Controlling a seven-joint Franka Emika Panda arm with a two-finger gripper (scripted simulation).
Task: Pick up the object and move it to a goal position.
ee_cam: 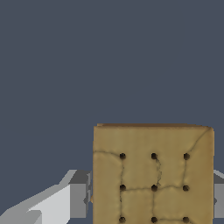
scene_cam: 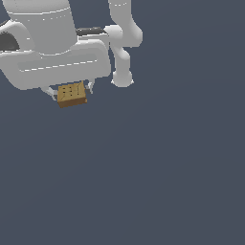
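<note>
Background: a single uniform slate-blue surface (scene_cam: 182, 182) fills the exterior view from edge to edge. No seam, horizon or corner is discernible, so floor and wall cannot be told apart. The wrist view shows the same flat slate-blue field (ee_cam: 109, 57). Surface is matte and untextured. Lighting is even and diffuse; no cast shadows or highlights register on the ground.

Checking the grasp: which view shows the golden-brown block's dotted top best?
The wrist view: the flat golden-brown block is at the lower right, dots clear, between the gripper fingers. The exterior view shows it small, beneath the arm.
</note>
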